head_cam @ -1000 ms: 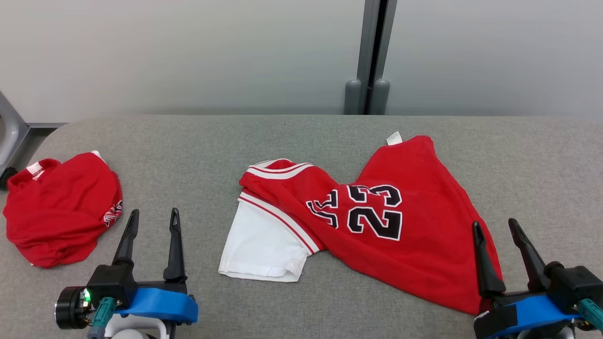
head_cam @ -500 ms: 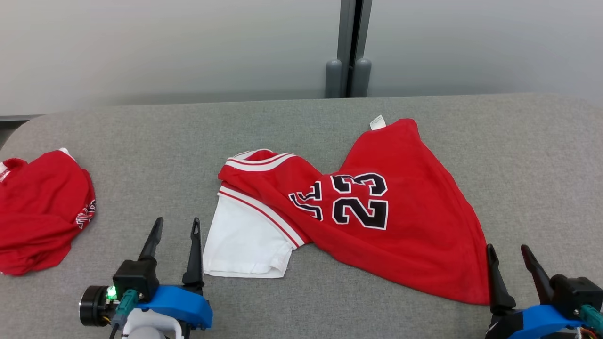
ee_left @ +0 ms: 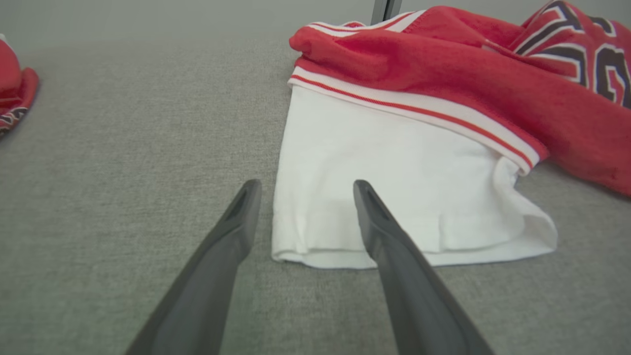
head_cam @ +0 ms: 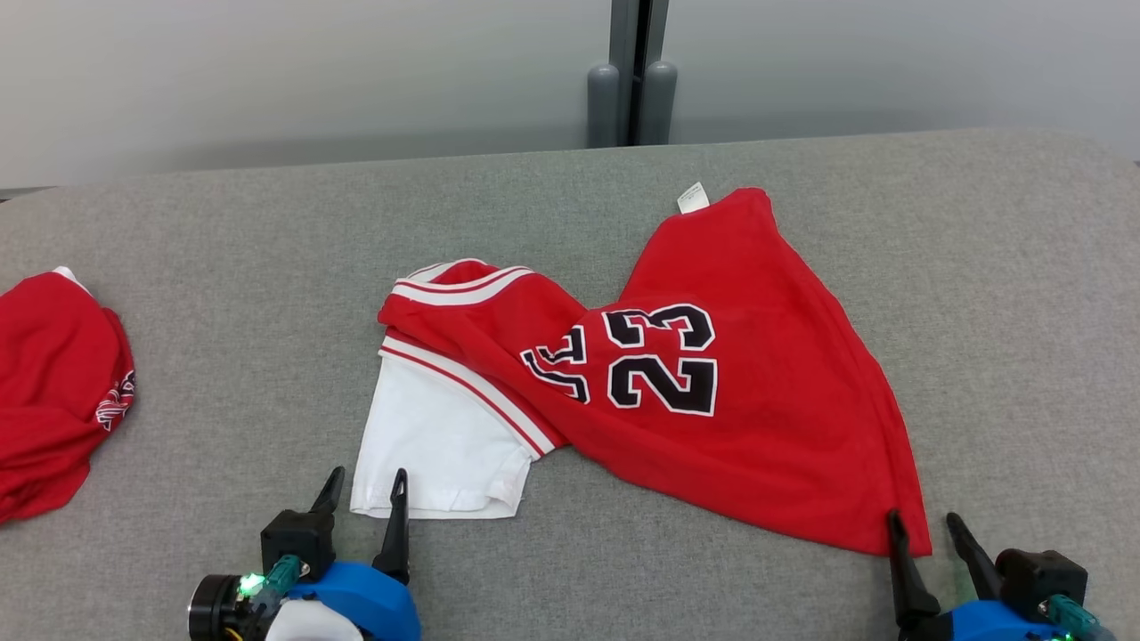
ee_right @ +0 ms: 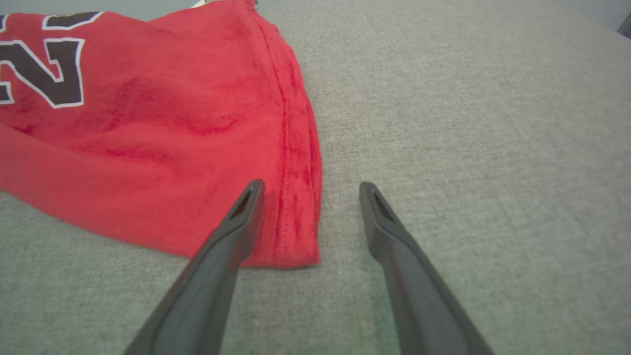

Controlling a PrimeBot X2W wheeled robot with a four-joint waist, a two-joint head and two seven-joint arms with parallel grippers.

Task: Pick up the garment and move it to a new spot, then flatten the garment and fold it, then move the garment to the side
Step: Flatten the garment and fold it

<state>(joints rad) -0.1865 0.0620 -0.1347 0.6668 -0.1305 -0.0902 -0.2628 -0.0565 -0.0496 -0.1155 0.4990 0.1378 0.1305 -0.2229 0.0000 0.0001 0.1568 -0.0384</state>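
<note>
Left gripper [head_cam: 367,479] is spread wide and empty near the table's [head_cam: 223,267] near edge, fingers straddling the near left corner of the white sleeve [ee_left: 394,177]. Right gripper [head_cam: 922,521] is also spread and empty, straddling the near right corner of the red jersey [head_cam: 766,392]. The jersey lies rumpled mid-table, number 23 up. A second red garment [head_cam: 53,374] sits at the left edge, well apart.

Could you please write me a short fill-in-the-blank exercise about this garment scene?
The number on the red jersey reads ____.
The sleeve in front of the left gripper is coloured ____.
The right gripper, like the left, stands ____.
A second red garment lies toward the robot's ____.
Missing words: 23; white; open; left.
</note>
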